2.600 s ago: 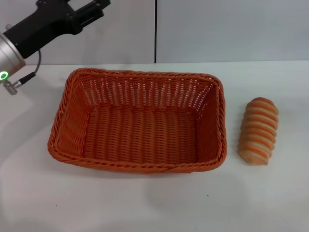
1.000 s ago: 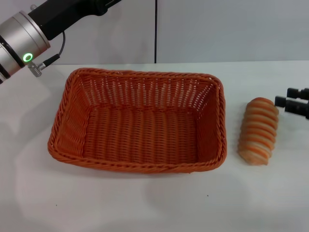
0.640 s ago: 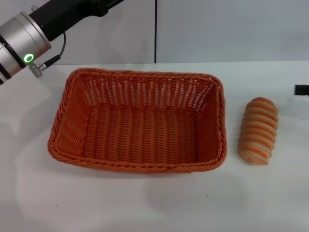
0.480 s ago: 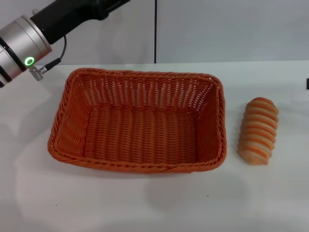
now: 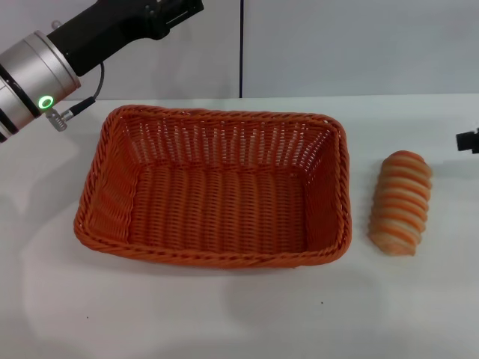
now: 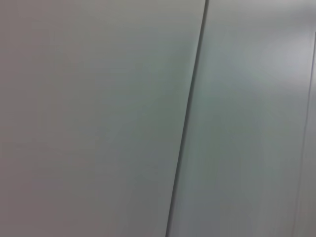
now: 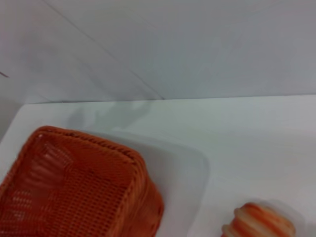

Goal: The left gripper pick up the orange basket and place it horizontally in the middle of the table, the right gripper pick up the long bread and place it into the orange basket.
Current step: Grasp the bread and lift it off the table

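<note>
- The bread [image 5: 401,203], a striped oblong loaf, lies on the white tabletop [image 5: 224,314] just beside the basket's right end, apart from it; the right wrist view catches only its top edge [image 7: 260,222].
- It looks light and soft, likely to dent under a hard squeeze. A gentle grip across its middle, square to its long axis, seems the safest hold.
- The basket [image 5: 217,187] sits level near mid-table, long side across the head view, empty. Its woven wall looks stiff and light, and the braided rim would give the jaws a good purchase.
- The right gripper [image 5: 468,140] shows only as a black tip at the picture's right edge, near the loaf but not touching it. Whether its jaws are spread or pressed together cannot be told.
- The left gripper [image 5: 174,12] is raised beyond the basket's far left corner, clear of it. Its fingers are not shown plainly enough to judge, and its wrist camera faces only the wall.
- Against half a second ago, more of the right gripper shows at the edge, and the left arm has shifted slightly; bread and basket have not moved.
</note>
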You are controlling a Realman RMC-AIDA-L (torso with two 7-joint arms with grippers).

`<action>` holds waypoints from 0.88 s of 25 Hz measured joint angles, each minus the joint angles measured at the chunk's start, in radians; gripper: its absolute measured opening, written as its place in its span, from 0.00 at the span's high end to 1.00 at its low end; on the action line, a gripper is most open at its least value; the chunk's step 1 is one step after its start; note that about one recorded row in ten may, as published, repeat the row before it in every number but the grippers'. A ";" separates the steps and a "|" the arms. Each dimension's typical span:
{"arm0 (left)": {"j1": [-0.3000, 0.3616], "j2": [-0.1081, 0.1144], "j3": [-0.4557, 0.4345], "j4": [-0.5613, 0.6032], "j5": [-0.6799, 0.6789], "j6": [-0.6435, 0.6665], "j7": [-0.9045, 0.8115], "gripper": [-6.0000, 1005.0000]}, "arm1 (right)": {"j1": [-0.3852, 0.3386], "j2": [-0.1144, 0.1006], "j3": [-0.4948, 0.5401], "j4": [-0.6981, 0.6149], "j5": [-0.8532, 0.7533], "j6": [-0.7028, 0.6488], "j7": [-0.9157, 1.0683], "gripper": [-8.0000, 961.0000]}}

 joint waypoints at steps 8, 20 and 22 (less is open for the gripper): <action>0.000 0.000 -0.002 -0.001 0.000 0.006 0.000 0.19 | 0.011 0.065 -0.109 0.009 -0.002 0.127 -0.014 0.49; 0.001 -0.001 0.000 -0.007 -0.006 0.007 -0.002 0.19 | 0.039 0.088 -0.208 0.015 -0.012 0.239 -0.023 0.50; 0.001 -0.001 0.002 -0.011 -0.013 0.007 -0.002 0.19 | 0.040 0.086 -0.207 0.013 -0.015 0.255 -0.025 0.50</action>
